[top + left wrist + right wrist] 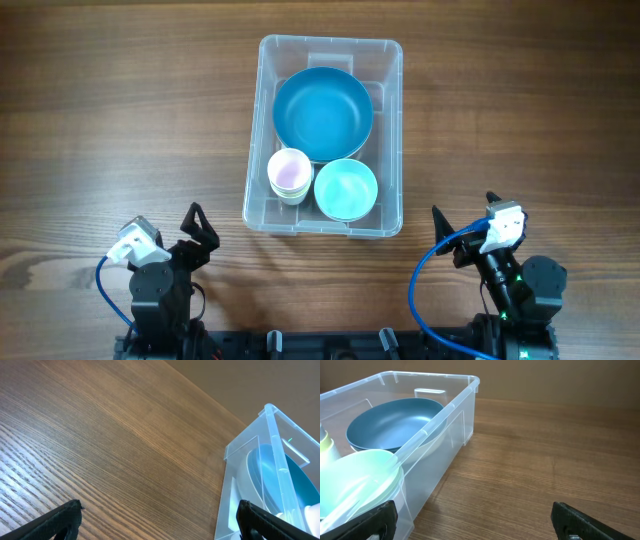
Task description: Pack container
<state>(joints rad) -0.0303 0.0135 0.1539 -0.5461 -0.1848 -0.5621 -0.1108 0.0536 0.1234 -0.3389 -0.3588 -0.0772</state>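
The clear plastic container (390, 140) stands at the table's middle. Inside it are a large blue bowl (322, 110) at the far end, a small mint bowl (346, 188) at the near right and stacked pale cups (289, 172) at the near left. My left gripper (200, 230) is open and empty, near the front edge left of the container. My right gripper (462, 228) is open and empty, near the front edge right of it. The left wrist view shows the container's left wall (235, 485). The right wrist view shows the container (455, 415), blue bowl (395, 422) and mint bowl (355, 477).
Bare wooden table (120, 110) surrounds the container on all sides. Blue cables run from both wrists near the front edge.
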